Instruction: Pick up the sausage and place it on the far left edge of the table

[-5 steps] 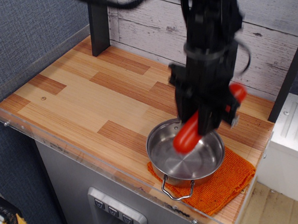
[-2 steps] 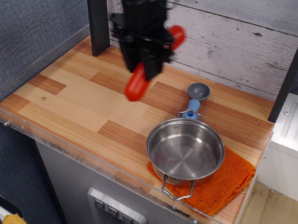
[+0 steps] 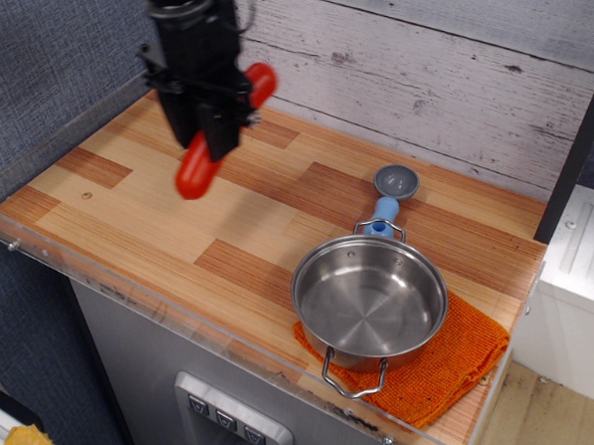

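My black gripper (image 3: 210, 128) is shut on the glossy red-orange sausage (image 3: 197, 172) and holds it tilted in the air above the back left part of the wood-plank table (image 3: 158, 215). One end of the sausage (image 3: 260, 81) sticks up to the right of the fingers, the other end hangs down below them. The middle of the sausage is hidden behind the gripper.
A steel pan (image 3: 370, 298) stands on an orange knitted cloth (image 3: 459, 361) at the front right. A blue-handled grey scoop (image 3: 390, 193) lies behind the pan. A clear acrylic rim (image 3: 52, 135) runs along the left and front edges. A dark post stands at the right.
My gripper has carried the sausage from above the pan leftward across the table to above its back left part. The scoop, hidden before, now shows behind the pan.
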Robot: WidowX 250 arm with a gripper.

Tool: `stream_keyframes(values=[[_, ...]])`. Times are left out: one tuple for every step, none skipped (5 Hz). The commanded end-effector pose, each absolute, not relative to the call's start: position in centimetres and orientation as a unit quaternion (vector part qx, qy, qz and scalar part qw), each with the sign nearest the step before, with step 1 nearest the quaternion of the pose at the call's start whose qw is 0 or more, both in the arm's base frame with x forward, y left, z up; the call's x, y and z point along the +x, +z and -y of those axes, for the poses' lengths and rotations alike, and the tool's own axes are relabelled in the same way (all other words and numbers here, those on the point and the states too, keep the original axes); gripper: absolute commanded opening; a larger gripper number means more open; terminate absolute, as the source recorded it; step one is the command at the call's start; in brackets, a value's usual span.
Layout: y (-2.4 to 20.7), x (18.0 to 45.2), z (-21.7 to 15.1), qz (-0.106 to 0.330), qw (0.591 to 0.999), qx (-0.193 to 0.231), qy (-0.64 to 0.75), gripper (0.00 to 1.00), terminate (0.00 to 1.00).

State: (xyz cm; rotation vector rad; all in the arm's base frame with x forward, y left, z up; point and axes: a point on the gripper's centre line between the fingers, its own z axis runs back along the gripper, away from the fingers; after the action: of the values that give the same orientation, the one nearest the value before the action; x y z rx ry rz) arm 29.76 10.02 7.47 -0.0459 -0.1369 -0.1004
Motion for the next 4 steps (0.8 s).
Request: stream_keyframes(values=[[7.7, 30.7, -15.1, 0.07, 0.997, 0.011, -0.038, 0.0, 0.0], [7.6, 31.1, -17.1, 0.068, 0.997, 0.026, -0.035, 0.0, 0.0], [7.0, 31.7, -18.2, 0.059, 0.997, 0.033, -0.039, 0.0, 0.0], [4.9, 31.9, -17.0, 0.041, 0.998, 0.019, -0.036, 0.0, 0.0]])
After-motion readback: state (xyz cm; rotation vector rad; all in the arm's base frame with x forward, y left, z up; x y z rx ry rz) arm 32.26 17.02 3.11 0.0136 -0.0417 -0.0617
